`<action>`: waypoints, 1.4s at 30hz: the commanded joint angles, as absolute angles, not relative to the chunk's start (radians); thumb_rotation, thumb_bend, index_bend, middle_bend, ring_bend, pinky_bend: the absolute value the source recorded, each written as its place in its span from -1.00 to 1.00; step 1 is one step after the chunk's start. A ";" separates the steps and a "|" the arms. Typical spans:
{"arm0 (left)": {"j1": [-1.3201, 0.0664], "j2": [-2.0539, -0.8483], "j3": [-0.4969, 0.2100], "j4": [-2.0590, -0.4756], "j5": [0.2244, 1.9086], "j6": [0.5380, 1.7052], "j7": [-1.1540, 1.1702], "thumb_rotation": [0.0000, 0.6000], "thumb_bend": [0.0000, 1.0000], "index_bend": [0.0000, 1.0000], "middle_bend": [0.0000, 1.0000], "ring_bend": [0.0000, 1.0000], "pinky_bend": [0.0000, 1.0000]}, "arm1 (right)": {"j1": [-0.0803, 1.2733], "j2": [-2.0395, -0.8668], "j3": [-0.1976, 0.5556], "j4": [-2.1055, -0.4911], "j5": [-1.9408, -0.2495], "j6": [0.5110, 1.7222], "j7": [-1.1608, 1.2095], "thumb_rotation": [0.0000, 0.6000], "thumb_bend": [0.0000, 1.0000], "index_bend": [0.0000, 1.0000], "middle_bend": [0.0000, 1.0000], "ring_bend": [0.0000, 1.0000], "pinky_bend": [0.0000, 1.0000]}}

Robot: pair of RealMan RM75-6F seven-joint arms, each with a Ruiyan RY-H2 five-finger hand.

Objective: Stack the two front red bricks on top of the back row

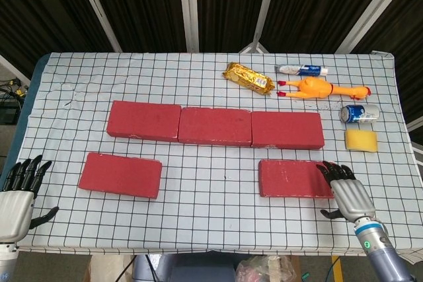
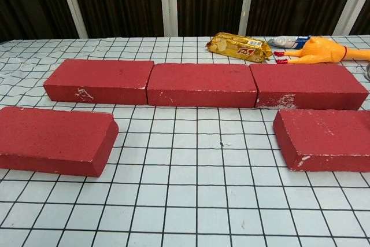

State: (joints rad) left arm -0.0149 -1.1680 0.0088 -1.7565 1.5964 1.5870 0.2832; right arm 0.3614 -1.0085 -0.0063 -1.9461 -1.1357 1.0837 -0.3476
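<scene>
Three red bricks form the back row (image 1: 215, 126) (image 2: 202, 84), end to end across the table's middle. In front of it lie two more: the front left brick (image 1: 120, 175) (image 2: 53, 140) and the front right brick (image 1: 295, 177) (image 2: 325, 139). My right hand (image 1: 346, 193) hovers at the right end of the front right brick, fingers spread, fingertips over that end. My left hand (image 1: 17, 197) stays at the table's near left corner, fingers apart and holding nothing. Neither hand appears in the chest view.
At the back right lie a gold snack packet (image 1: 248, 78), a toothpaste tube (image 1: 301, 69) and a rubber chicken (image 1: 321, 88). A blue can (image 1: 359, 113) and a yellow sponge (image 1: 361, 140) sit right of the back row. The checked tablecloth (image 1: 211, 216) covers the table.
</scene>
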 commanded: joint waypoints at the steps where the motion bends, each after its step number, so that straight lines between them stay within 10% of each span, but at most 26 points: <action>1: -0.015 -1.169 0.007 -1.756 1.596 1.587 0.284 1.00 -1.00 -0.77 -1.00 -1.00 -0.94 | 0.412 -1.012 0.026 -1.970 -1.066 1.047 -0.415 1.00 -0.62 -1.00 -1.00 -1.00 -1.00; 42: -0.009 -1.182 -0.015 -1.749 1.574 1.593 0.311 1.00 -1.00 -0.78 -1.00 -1.00 -0.94 | 0.665 -1.190 0.033 -1.931 -0.591 1.053 -0.736 1.00 -0.62 -1.00 -1.00 -1.00 -1.00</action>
State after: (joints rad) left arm -0.0090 -1.1816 -0.0154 -1.7489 1.5736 1.5935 0.3110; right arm 0.6647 -1.1900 0.0332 -1.9310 -0.5919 1.0530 -0.7357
